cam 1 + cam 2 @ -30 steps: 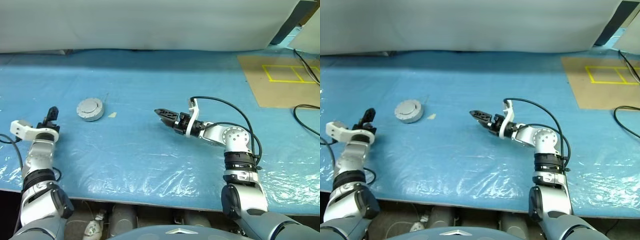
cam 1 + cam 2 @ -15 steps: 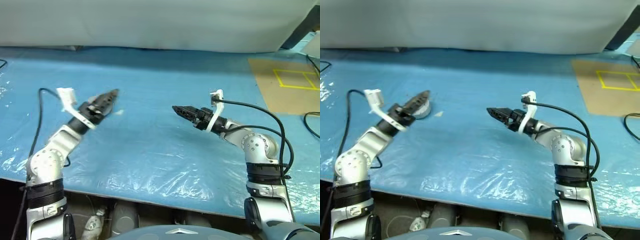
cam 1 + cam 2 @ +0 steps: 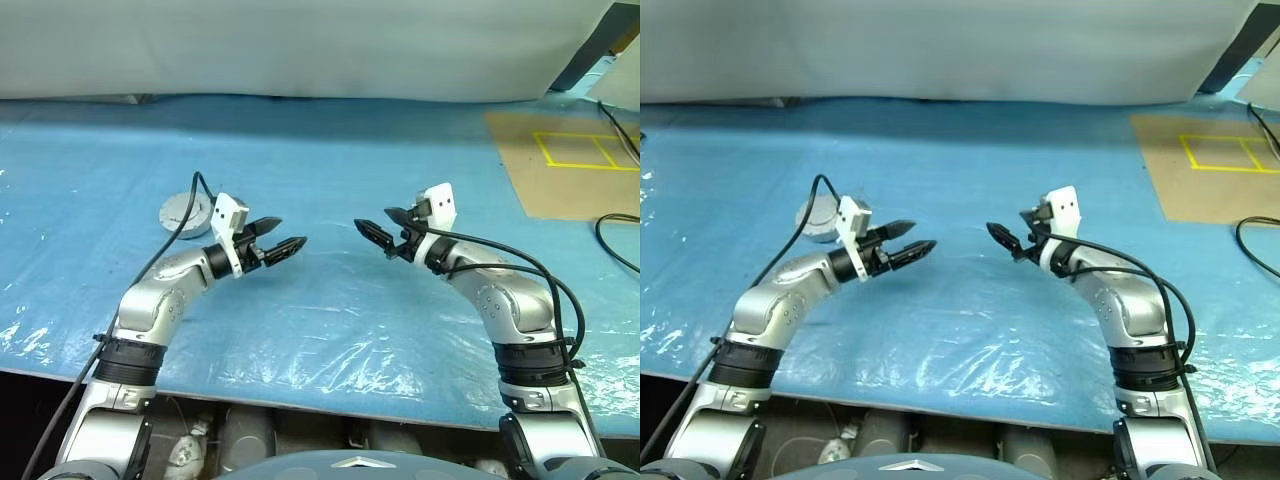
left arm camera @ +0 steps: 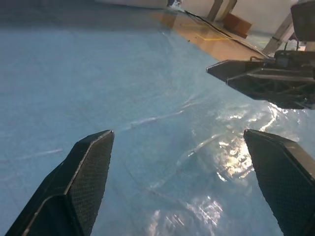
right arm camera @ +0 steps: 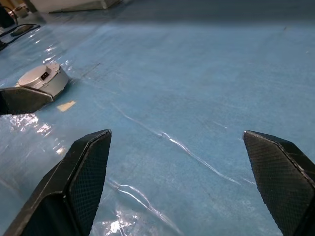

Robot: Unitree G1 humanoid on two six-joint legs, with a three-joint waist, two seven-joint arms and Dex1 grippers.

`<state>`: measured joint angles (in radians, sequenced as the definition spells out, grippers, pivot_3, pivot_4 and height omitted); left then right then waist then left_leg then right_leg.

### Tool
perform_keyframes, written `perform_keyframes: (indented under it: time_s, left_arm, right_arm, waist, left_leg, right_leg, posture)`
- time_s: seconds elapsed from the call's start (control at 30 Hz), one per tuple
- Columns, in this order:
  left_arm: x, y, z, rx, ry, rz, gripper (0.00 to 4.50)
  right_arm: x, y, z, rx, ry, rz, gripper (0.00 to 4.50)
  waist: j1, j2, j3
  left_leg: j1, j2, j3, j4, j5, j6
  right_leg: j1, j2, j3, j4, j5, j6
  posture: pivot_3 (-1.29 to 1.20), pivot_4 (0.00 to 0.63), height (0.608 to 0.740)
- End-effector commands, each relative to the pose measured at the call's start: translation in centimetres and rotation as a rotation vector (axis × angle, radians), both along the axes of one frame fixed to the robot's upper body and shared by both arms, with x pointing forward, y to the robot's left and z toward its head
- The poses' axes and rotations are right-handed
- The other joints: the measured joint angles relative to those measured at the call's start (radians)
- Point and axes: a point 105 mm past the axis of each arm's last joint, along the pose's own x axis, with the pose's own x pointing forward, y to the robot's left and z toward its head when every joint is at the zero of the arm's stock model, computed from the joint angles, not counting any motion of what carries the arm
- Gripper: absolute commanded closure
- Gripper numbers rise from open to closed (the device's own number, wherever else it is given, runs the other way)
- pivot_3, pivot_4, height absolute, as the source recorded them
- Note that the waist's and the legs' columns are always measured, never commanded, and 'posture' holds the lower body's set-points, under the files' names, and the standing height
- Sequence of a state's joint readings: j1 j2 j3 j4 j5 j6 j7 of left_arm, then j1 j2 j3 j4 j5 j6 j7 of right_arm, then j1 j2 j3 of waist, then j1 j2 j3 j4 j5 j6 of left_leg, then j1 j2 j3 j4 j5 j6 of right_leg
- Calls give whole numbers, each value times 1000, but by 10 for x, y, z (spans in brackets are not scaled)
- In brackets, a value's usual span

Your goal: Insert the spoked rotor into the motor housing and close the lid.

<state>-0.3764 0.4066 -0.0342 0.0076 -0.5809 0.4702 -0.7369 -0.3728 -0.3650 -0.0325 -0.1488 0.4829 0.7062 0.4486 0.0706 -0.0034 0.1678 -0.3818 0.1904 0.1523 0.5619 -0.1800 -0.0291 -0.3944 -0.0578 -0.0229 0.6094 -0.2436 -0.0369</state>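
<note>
A round silver-grey unit (image 3: pixel 183 212) rests on the blue sheet at the left. Its lid (image 5: pixel 39 74), with a small dark mark at the side of its raised top, lies flat on the motor housing (image 5: pixel 55 86). The spoked rotor is out of view. My left gripper (image 3: pixel 288 233) hovers just right of the unit, open and empty, pointing at my right gripper (image 3: pixel 375 221). That one is open and empty too, facing back at it across a short gap. In the left wrist view my right gripper (image 4: pixel 261 81) appears ahead of my own fingers (image 4: pixel 88 182).
The table is covered by a crinkled blue plastic sheet (image 3: pixel 320 320). A brown board with yellow tape (image 3: pixel 560 160) and a black cable (image 3: pixel 615 225) lie at the far right. A small beige scrap (image 5: pixel 65 104) sits by the unit.
My left arm swung in from the table's left edge to the middle and turned to point right. The right gripper drew a little to the right and rolled. Both stayed open.
</note>
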Motion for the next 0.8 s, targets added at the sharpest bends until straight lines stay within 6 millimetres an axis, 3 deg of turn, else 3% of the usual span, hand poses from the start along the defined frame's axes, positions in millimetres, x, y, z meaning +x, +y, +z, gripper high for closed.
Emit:
perform_keyframes:
  time_s: [0.03,0.4,0.5,0.8]
  left_arm:
    - [1,0,8,-5,-54,4,37]
    - [-10,-6,12,-37,-62,-22,37]
    - [-10,-3,9,-34,-54,1,37]
    - [-8,1,10,-27,-57,19,37]
  right_arm:
    - [0,3,10,-4,-56,-17,0]
    - [15,6,13,0,-61,-27,0]
    - [17,7,5,-31,-49,-39,0]
    - [14,11,8,-20,-58,-10,0]
  waist:
    - [0,0,0]
    - [-1,0,0]
    - [-1,0,0]
    - [-1,0,0]
  left_leg:
    - [0,0,0,0,0,0]
    - [0,1,0,1,0,0]
    - [0,1,0,1,0,0]
    - [0,1,0,1,0,0]
  right_leg:
    - [0,0,0,0,0,0]
    - [0,0,0,2,0,0]
    - [0,0,0,2,0,0]
    - [-1,0,0,3,0,0]
  posture:
    - [0,150,740]
    - [0,150,740]
    - [0,150,740]
    - [0,150,740]
